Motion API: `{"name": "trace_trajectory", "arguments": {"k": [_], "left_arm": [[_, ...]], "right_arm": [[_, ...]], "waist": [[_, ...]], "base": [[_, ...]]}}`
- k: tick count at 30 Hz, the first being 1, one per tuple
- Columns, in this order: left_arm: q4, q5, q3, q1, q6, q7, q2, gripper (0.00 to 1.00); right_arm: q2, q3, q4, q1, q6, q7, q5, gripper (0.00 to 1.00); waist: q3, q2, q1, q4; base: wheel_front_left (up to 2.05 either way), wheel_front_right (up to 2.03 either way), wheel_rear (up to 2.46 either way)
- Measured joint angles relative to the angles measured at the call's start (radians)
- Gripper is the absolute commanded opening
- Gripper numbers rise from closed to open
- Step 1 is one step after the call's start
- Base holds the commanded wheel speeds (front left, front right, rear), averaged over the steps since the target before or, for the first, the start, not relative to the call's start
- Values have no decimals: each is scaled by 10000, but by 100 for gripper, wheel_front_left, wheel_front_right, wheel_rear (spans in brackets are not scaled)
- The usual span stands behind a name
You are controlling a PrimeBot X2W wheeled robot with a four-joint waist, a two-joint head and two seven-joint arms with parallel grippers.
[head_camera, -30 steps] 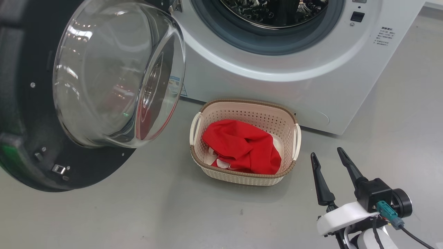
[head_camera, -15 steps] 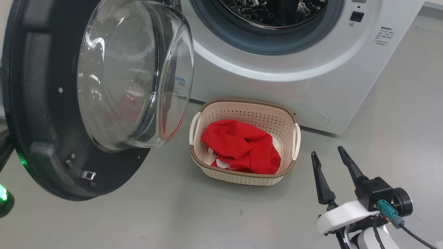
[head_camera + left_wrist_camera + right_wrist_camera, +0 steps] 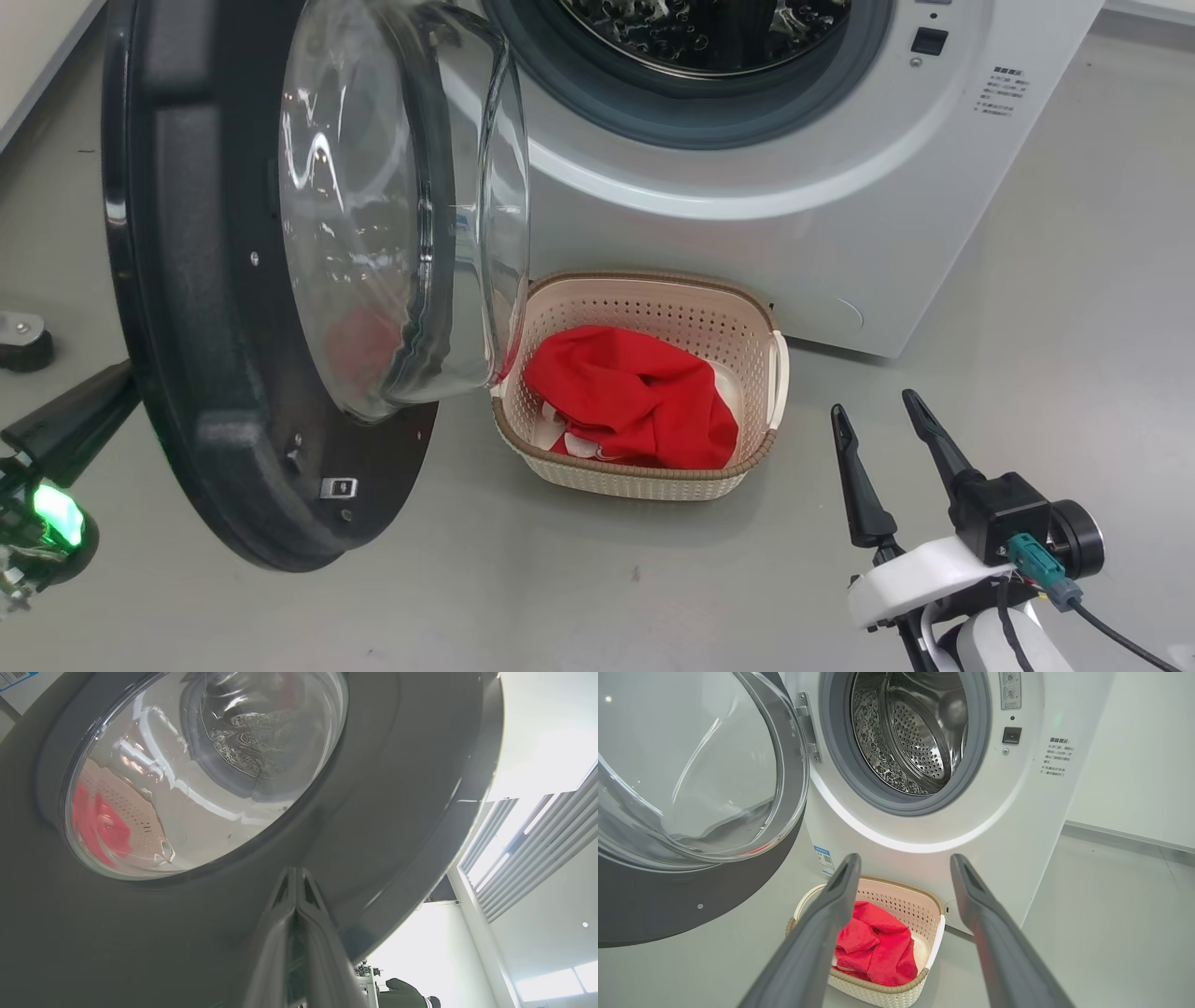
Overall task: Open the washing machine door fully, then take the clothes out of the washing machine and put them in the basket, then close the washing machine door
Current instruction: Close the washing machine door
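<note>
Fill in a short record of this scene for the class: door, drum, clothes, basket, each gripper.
washing machine door: open, swung out to the robot's left
drum: no clothes visible
clothes: red, in the basket
basket: on the floor before the washing machine
left gripper: shut, tips at the door's outer face
right gripper: open, holding nothing

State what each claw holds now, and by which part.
Nothing is held. The left claw is shut empty, tips at the outer rim of the washing machine door; the right claw is open.
</note>
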Motion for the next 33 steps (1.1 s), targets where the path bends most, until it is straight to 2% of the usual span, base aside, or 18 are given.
{"name": "trace_trajectory", "arguments": {"k": [6,23,33], "left_arm": [[-539,50,-224,147,-4,251,2,0],[-2000,48,-577,402,15,683,-44,0],[-2686,-25,-725,398,291,815,-40,0]], "right_arm": [[69,58,31,-7,4,0,4,100],[219,211,84,-221,-8,-4,142,100],[249,278,84,-449,-79,-79,268,100]], "waist": [[-21,0,0,-284],[157,0,0,-1684],[408,0,0,-2598]], "base": [[0,0,0],[0,0,0],[0,0,0]]}}
